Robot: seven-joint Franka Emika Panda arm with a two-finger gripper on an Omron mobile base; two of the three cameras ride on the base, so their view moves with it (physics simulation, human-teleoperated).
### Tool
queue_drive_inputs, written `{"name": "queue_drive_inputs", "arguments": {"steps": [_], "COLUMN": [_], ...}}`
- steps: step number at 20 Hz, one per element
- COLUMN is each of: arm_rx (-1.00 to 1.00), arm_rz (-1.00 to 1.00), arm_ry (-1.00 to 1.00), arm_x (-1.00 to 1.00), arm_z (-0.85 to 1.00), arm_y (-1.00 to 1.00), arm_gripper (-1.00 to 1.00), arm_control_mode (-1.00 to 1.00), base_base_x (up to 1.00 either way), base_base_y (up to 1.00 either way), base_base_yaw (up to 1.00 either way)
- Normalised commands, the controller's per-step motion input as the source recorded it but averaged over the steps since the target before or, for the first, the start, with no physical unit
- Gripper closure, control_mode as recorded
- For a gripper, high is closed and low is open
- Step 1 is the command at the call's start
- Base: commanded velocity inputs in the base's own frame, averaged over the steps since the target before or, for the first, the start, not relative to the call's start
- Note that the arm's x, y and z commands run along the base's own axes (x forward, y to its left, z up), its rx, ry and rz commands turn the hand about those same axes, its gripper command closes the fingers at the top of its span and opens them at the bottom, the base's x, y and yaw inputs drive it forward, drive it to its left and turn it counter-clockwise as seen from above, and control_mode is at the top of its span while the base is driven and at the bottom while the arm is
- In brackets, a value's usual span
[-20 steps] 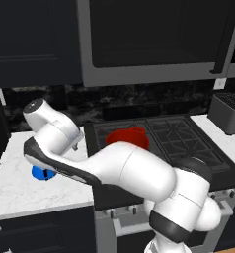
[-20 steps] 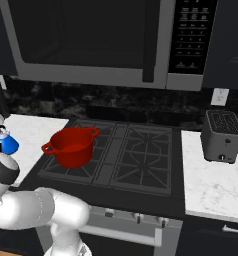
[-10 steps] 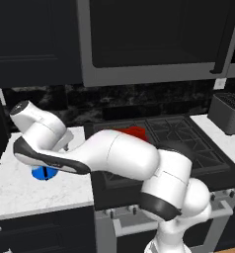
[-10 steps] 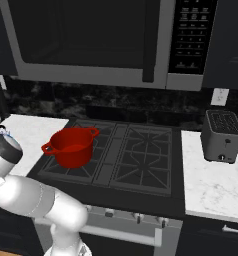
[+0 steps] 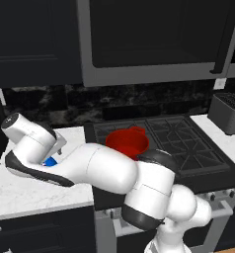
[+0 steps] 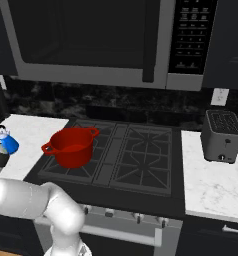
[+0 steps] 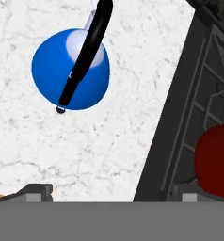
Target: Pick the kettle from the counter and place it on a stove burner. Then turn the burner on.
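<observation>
On counter [image 7: 109, 141] | kettle [image 7: 69, 70] upright, handle arched over top | gripper [image 7: 109, 190] spread, holding nothing | stove burner [image 7: 198, 108] beside.

One blue kettle [image 7: 69, 70], one red pot [image 6: 71, 146], one toaster [image 6: 221, 136], one microwave [image 6: 106, 42].

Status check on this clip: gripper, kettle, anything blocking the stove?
Gripper above the kettle, nothing held; fingers barely in frame, state unclear. Kettle upright on the counter, left of the stove. Red pot sits on the front-left burner; other burners free.
</observation>
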Motion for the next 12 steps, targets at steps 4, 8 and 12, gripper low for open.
{"name": "queue_drive_inputs", "arguments": {"steps": [4, 8, 12], "arm_rx": [0.0, 0.02, 0.01], "arm_rz": [-0.05, -0.05, -0.02], "arm_ry": [0.0, 0.0, -0.01], "arm_x": [0.43, 0.3, 0.29], "arm_z": [0.0, -0.26, -0.16], "arm_y": [0.04, 0.0, 0.21], "arm_gripper": [-1.0, -1.0, -1.0], "arm_control_mode": [-1.0, -1.0, -1.0], "base_base_x": [0.0, 0.0, 0.0], "base_base_y": [0.0, 0.0, 0.0], "base_base_yaw": [0.0, 0.0, 0.0]}}
